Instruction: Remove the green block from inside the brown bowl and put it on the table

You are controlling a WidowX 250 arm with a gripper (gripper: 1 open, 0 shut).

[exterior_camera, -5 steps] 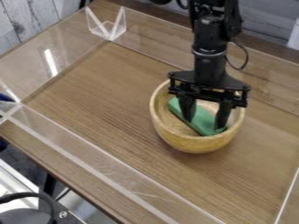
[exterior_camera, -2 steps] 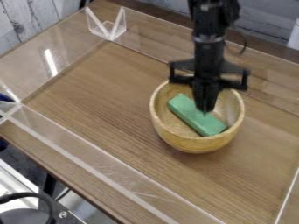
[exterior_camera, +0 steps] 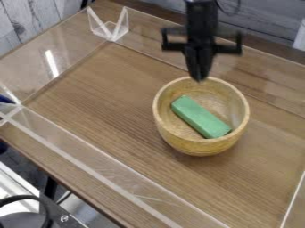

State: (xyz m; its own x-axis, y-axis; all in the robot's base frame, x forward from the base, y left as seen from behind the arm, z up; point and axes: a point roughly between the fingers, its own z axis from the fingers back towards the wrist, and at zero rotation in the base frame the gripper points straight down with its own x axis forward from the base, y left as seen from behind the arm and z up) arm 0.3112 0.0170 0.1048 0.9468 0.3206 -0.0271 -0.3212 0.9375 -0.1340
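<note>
The green block [exterior_camera: 201,118] lies flat and slanted inside the brown bowl [exterior_camera: 170,127], which sits on the table [exterior_camera: 95,107] right of centre. My gripper [exterior_camera: 198,76] hangs above the bowl's far rim, pointing straight down. Its fingers are shut together with nothing between them, and they are clear of the block. The arm rises out of the frame at the top.
Low clear acrylic walls [exterior_camera: 71,147] edge the tabletop. A clear V-shaped acrylic piece [exterior_camera: 110,25] stands at the back left corner. A black cable [exterior_camera: 24,209] runs below the table's front edge.
The gripper, open around the block a second ago, has shut and risen out of the bowl, shifting up and left. The green block has stayed in the bowl.
</note>
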